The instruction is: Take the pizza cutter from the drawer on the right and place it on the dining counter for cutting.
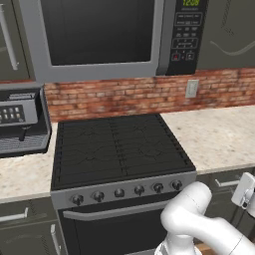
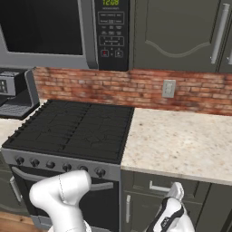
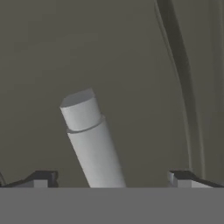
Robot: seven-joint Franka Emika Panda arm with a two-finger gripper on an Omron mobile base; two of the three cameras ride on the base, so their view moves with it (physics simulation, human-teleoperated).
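Note:
The drawer (image 2: 144,179) sits shut under the worktop, just right of the stove, its dark grey front (image 3: 87,48) close ahead in the hand view. Its silver bar handle (image 3: 91,142) runs slanted between my two fingertips (image 3: 41,179), touching neither. My gripper (image 2: 176,190) is open and empty, right in front of that handle (image 2: 158,187). In the left base view the hand (image 1: 245,190) is at the right edge, beside the handle (image 1: 226,183). The pizza cutter is hidden. The dining counter is out of view.
A black stove (image 1: 117,147) with a knob row and oven door handle (image 1: 114,211) stands left of the drawer. A beige worktop (image 2: 181,140) runs along the brick wall. A microwave (image 1: 99,35) hangs above, and a coffee machine (image 1: 22,122) is at the left.

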